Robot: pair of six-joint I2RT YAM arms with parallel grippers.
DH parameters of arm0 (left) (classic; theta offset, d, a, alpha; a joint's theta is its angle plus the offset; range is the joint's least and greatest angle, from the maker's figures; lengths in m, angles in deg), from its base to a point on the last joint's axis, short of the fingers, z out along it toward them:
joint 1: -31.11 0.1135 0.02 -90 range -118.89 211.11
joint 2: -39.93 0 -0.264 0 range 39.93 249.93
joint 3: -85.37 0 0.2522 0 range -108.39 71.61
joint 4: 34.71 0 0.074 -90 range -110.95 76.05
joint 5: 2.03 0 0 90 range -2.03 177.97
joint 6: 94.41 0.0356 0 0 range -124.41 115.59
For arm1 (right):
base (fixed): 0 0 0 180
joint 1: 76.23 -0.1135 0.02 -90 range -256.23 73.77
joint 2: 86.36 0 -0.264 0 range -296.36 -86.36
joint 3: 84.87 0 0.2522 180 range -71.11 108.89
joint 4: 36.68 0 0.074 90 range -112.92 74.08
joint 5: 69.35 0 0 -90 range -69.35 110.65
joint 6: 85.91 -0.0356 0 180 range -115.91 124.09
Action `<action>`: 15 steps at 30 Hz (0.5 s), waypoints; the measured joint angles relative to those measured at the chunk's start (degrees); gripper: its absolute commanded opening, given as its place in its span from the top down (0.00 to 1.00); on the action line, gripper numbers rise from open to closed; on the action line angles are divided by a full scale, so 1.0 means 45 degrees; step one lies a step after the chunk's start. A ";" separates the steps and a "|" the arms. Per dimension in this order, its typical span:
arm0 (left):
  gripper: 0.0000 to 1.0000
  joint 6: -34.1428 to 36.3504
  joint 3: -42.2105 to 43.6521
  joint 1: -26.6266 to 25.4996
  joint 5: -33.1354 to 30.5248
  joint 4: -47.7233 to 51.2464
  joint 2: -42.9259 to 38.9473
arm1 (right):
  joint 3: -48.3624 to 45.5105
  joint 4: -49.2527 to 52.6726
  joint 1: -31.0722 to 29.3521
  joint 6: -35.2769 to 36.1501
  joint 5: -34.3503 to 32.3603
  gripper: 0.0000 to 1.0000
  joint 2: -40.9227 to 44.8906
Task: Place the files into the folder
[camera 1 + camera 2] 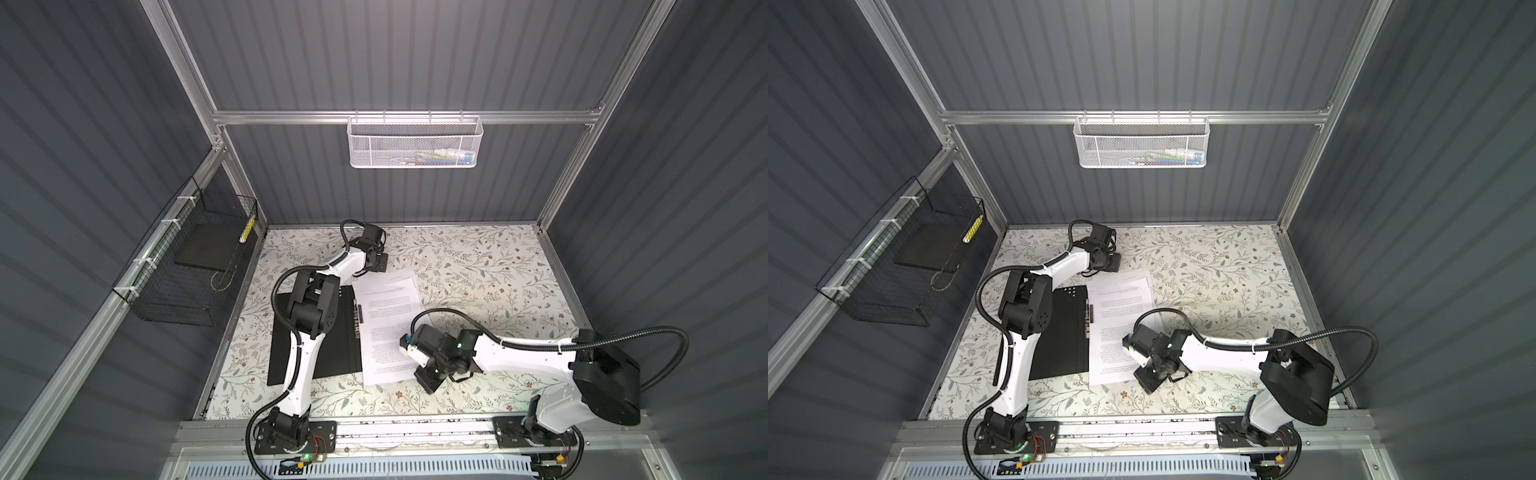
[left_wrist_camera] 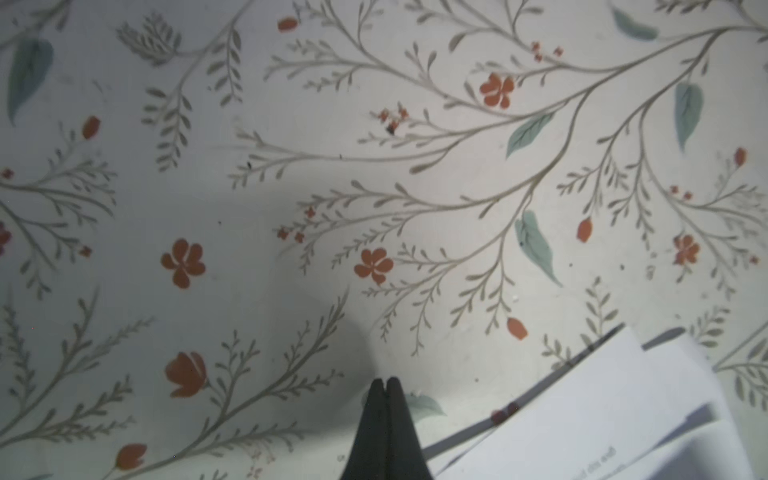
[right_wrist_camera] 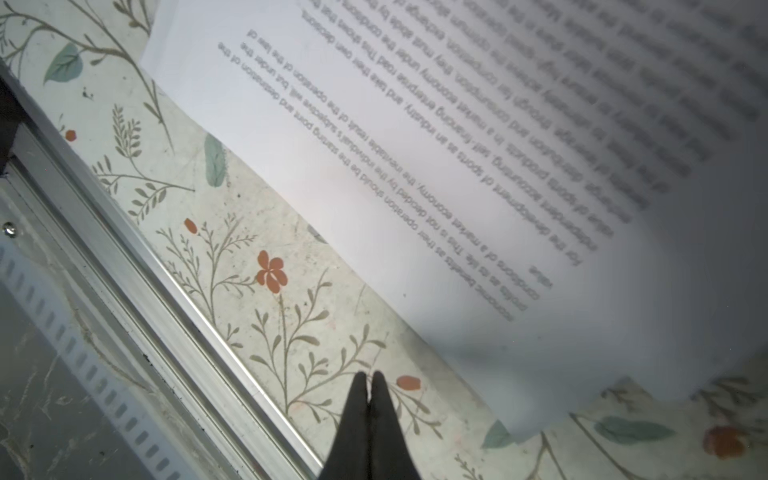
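Clearly legible on the files [image 3: 415, 145] is "market economy", upside-down; they lie against the right edge of the open folder [image 1: 340, 349]. The left gripper [image 2: 386, 384], pinched empty, reaches beyond the folder; the right gripper [image 3: 369, 380], likewise closed, hangs right of it.

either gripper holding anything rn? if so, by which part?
Nothing is held. The left gripper and right gripper are both shut with nothing between their tips; the files lie beside them, ungripped.
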 measured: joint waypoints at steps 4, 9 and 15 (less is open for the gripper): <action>1.00 0.0160 -0.0573 0.0058 -0.0053 0.0121 0.0311 | 0.0005 -0.0204 -0.0282 0.0345 -0.0282 1.00 -0.0369; 1.00 0.0243 -0.0787 0.0058 -0.0058 0.0680 0.0675 | 0.0078 -0.0180 -0.0384 0.0534 -0.0452 1.00 -0.1234; 1.00 0.0233 0.0393 0.0058 0.0233 0.0529 -0.0019 | 0.0447 -0.0364 -0.0500 0.0525 -0.0869 1.00 -0.1549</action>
